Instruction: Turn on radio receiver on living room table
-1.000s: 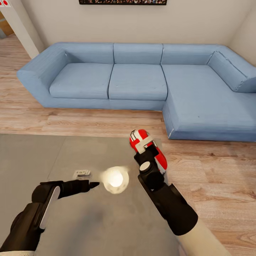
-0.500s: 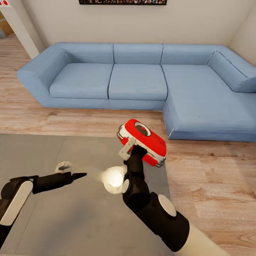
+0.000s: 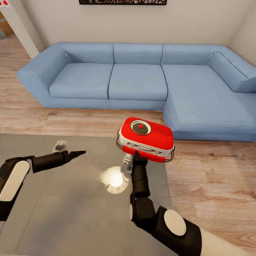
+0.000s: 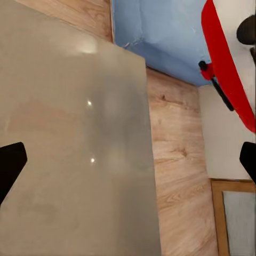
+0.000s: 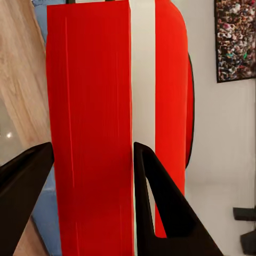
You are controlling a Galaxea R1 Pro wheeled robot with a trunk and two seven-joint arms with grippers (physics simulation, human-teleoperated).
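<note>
Above the grey table's (image 3: 71,213) far edge, the red, white-trimmed radio receiver (image 3: 146,138) is held aloft, dial up
Right gripper (image 3: 132,164) clamps its carrying handle; left gripper (image 3: 79,153) hangs apart, fingers spread, holding nothing

Black arms with white oval panels, seemingly pointed dark fingers (image 5: 160,208).

Head view down over table (image 3: 71,213); wrist views close, sharing it.
</note>
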